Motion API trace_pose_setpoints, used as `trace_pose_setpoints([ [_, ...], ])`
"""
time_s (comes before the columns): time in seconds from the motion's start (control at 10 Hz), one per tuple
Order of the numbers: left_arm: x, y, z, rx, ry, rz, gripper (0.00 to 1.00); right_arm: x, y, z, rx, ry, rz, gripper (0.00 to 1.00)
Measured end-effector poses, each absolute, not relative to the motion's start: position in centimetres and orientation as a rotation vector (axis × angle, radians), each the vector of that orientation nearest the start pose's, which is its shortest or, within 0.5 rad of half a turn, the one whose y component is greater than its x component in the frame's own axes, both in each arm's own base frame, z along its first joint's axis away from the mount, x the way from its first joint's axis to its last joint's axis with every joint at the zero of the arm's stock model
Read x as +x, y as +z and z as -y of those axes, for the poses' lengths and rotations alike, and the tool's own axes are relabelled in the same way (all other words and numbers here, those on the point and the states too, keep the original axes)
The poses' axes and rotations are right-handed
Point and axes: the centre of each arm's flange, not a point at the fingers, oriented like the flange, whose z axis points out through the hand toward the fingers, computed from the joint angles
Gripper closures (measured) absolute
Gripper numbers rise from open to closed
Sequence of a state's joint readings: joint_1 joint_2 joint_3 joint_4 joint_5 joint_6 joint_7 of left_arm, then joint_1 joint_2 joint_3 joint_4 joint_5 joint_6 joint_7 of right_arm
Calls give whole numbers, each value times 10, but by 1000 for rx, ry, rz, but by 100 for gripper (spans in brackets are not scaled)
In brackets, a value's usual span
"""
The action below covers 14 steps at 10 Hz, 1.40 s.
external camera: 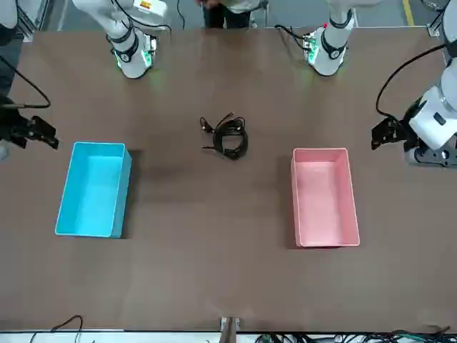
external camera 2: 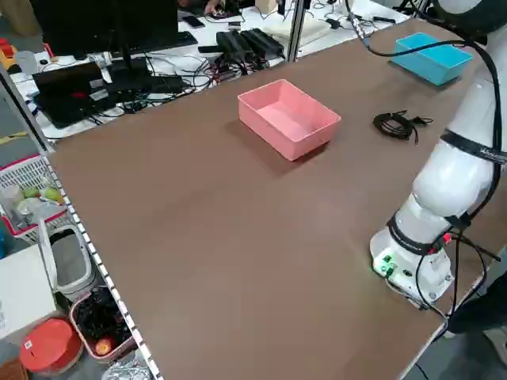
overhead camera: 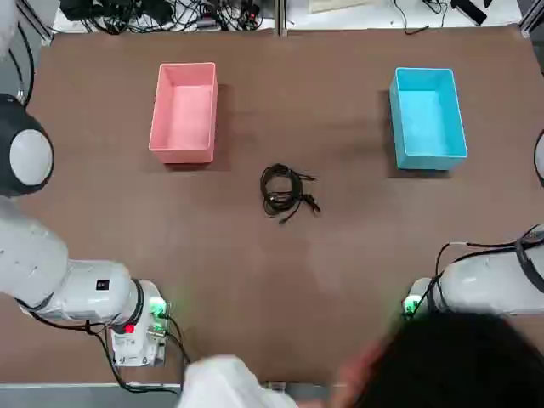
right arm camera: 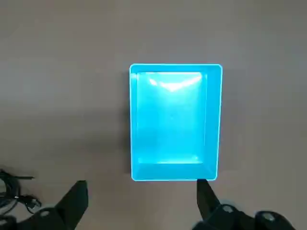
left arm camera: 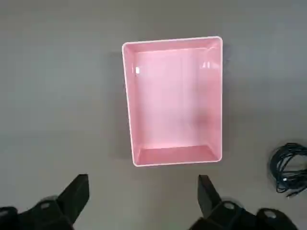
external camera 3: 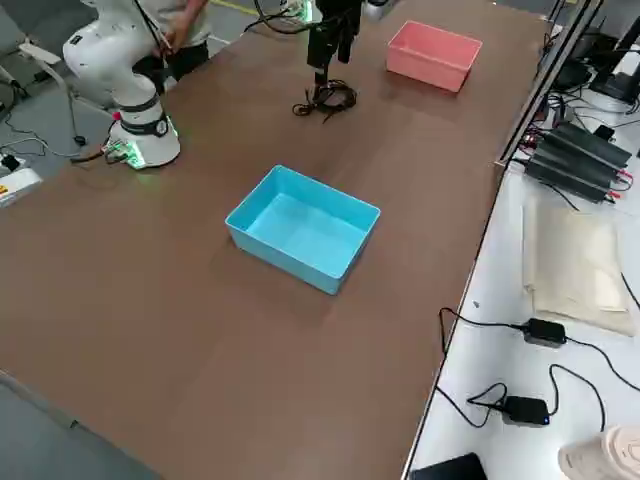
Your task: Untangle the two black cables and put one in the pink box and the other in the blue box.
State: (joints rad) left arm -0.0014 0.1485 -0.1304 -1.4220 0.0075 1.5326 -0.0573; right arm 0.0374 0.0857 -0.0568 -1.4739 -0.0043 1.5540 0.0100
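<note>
On the brown tabletop (overhead camera: 255, 280), the two black cables (overhead camera: 284, 190) lie looped in one tangle between the pink box (overhead camera: 184, 115) and the blue box (overhead camera: 428, 117). I hold my left pincer (left arm camera: 144, 199) and right pincer (right arm camera: 143, 199) wide open above, gripping nothing.

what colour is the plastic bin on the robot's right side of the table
The low-walled plastic bin is light blue, best seen in the right wrist view.

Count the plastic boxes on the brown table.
2: the pink box on the robot's left, the blue box on its right. None seems hidden.
</note>
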Motion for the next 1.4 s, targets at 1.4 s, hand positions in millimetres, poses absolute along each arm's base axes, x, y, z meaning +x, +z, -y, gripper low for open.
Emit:
trace_pose_setpoints([
  [1.4, 549, 522, 313, -2956, 202, 868, 0, 574, 510, -135, -3090, 7, -594, 0],
])
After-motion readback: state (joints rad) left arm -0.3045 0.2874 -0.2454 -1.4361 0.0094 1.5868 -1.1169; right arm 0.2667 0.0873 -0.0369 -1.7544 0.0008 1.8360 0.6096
